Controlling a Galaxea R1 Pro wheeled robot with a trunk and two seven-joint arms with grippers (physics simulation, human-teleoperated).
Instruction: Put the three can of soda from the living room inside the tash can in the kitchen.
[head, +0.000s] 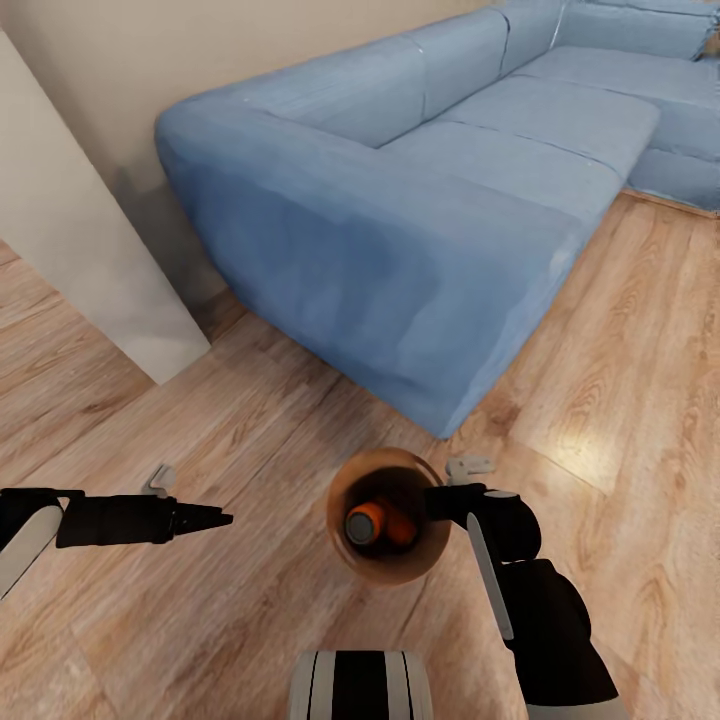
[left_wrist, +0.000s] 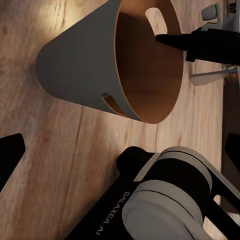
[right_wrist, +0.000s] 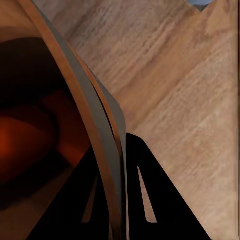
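The trash can (head: 392, 560), a small round wooden bucket, hangs above the plank floor (head: 620, 400) just in front of the near corner of the blue sofa (head: 400, 200), held up by the right gripper (head: 440, 503). That gripper is clenched on the bucket's thin wall: in the right wrist view one dark finger (right_wrist: 150, 200) lies against the outside of the wall (right_wrist: 102, 150) and the other sits inside it, with the rim pinched between them. Inside the bucket lies an orange soda can (head: 368, 522), its grey top turned up toward the head camera; an orange glow (right_wrist: 30, 145) shows deep in the bucket in the right wrist view. Whether more than one can is in there cannot be told.

The left gripper (head: 215, 519) points toward the bucket from the side away from the right arm, apart from it and holding nothing; its fingers are spread wide open. In the left wrist view the bucket (left_wrist: 90, 65) shows its oval hand-hole (left_wrist: 156, 17) near the rim, and the right gripper's finger (left_wrist: 180, 41) reaches over that rim. A pale wall panel (head: 90, 270) stands beside the sofa's armrest end.
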